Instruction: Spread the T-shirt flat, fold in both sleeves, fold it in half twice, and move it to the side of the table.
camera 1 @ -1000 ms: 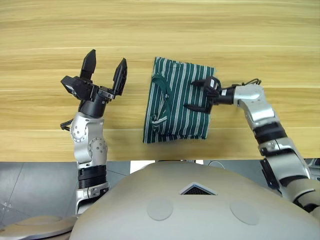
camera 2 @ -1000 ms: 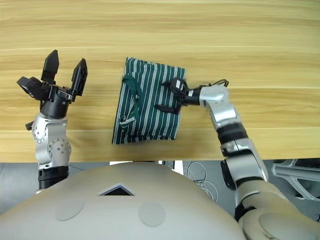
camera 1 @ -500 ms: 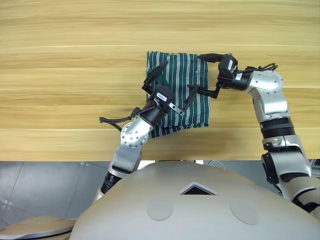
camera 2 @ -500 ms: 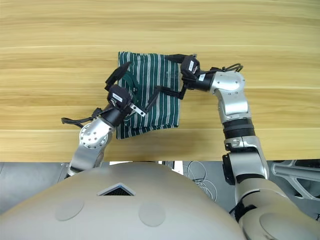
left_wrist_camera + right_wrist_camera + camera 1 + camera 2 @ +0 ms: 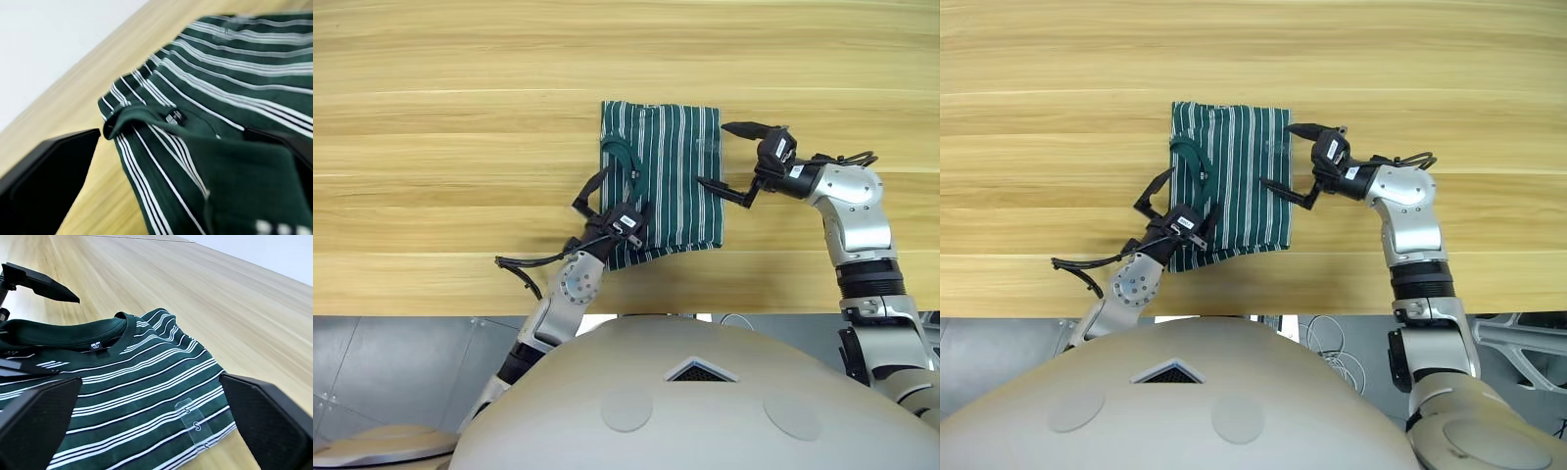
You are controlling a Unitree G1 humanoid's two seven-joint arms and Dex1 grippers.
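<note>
Our left gripper [image 5: 612,204], jaws apart, straddles the folded T-shirt's [image 5: 671,157] near-left corner on the desk [image 5: 460,117]. Our right gripper [image 5: 732,159] hovers spread at its right edge.

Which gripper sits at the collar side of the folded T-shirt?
The left gripper, open over the near corner of the T-shirt below the collar; the right gripper is open at the opposite edge.

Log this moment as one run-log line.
T-shirt: folded, flat on table | left gripper: open, at near-left corner | right gripper: open, at right edge | move to side: not yet done
</note>
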